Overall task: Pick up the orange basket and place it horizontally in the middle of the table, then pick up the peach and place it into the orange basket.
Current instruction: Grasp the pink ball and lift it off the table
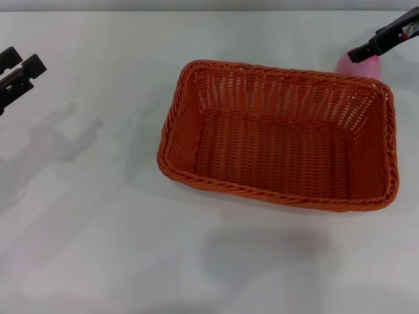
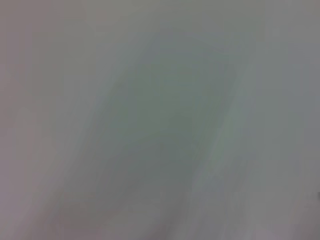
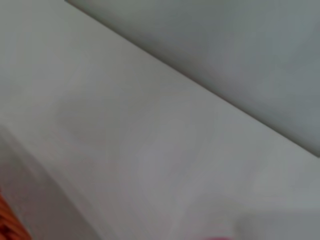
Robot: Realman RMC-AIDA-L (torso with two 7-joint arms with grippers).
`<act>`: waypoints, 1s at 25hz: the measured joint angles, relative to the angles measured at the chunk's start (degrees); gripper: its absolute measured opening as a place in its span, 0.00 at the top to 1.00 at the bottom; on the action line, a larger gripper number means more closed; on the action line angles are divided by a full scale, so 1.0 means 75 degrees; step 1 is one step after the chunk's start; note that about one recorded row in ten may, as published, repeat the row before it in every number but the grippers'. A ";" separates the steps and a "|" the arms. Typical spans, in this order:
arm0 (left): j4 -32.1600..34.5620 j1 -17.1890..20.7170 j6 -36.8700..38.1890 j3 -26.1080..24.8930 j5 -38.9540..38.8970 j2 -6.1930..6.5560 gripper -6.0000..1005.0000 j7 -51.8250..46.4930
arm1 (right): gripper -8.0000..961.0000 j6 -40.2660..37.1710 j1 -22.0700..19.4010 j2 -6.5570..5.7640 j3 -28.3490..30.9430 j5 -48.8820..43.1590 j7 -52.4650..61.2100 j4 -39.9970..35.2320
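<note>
Head view: the orange basket (image 1: 278, 137) sat flat on the table (image 1: 98, 248), long side going left to right, about in the middle but a bit to the right. It was empty inside. So I think the 1st job (basket put down flat) was done, & the 2nd job was not done yet. The peach (image 1: 359, 66) was on the far side of the basket, just past its far right corner, w/ only its pink top peeking over the rim. The right gripper (image 1: 374, 47) came in from the far right & was right at the peach, over its top. I could not tell if its jaws were apart or together, b/c only one dark tip showed & the rest was cut off by the edge. I could not tell if it had the peach yet either. The left gripper (image 1: 18, 70) was far off on the left, well apart from the basket, not doing anything; its two dark tips showed w/ a small gap, so the jaws looked apart. Left wrist view: just blurry grey-white table, no thing to see, no fingers. Right wrist view: mostly white table w/ a darker grey band past the far edge, a tiny bit of orange basket (image 3: 6, 224) in one corner & a faint pink smudge at the edge, maybe the peach, too small to be sure. Still to do: grab the peach (if it was not held yet), lift it, drop it in the basket.
</note>
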 joint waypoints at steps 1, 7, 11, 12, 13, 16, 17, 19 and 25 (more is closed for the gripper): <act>0.0026 0.0004 -0.0059 0.0003 -0.0011 -0.0004 0.26 0.0043 | 0.15 -0.0052 0.0040 -0.0002 -0.0033 -0.0086 0.0072 0.0070; 0.0118 0.0018 -0.0160 0.0011 -0.0024 -0.0005 0.26 0.0258 | 0.16 -0.0353 0.0248 0.0021 -0.0050 -0.0491 0.0232 0.0464; 0.0186 0.0008 -0.0203 0.0011 -0.0040 -0.0002 0.27 0.0324 | 0.16 -0.0588 0.0331 0.0058 -0.0051 -0.0797 0.0297 0.0691; 0.0187 0.0005 -0.0226 0.0011 -0.0040 -0.0002 0.27 0.0324 | 0.16 -0.0624 0.0367 0.0055 -0.0055 -0.0835 0.0297 0.0788; 0.0188 0.0002 -0.0243 0.0011 -0.0040 -0.0001 0.27 0.0325 | 0.16 -0.0653 0.0403 0.0051 -0.0056 -0.0870 0.0298 0.0861; 0.0190 -0.0010 -0.0265 0.0011 -0.0040 0.0001 0.27 0.0327 | 0.28 -0.0706 0.0466 0.0054 -0.0061 -0.0971 0.0300 0.0968; 0.0190 -0.0012 -0.0266 0.0011 -0.0040 0.0001 0.27 0.0327 | 0.32 -0.0708 0.0474 0.0065 -0.0069 -0.0992 0.0300 0.0970; 0.0190 -0.0018 -0.0266 0.0008 -0.0040 0.0001 0.27 0.0329 | 0.40 -0.0712 0.0479 0.0093 -0.0120 -0.1009 0.0297 0.0972; 0.0190 -0.0009 -0.0267 -0.0031 -0.0040 0.0006 0.27 0.0335 | 0.59 -0.0697 0.0497 0.0202 -0.0255 -0.1017 0.0209 0.0865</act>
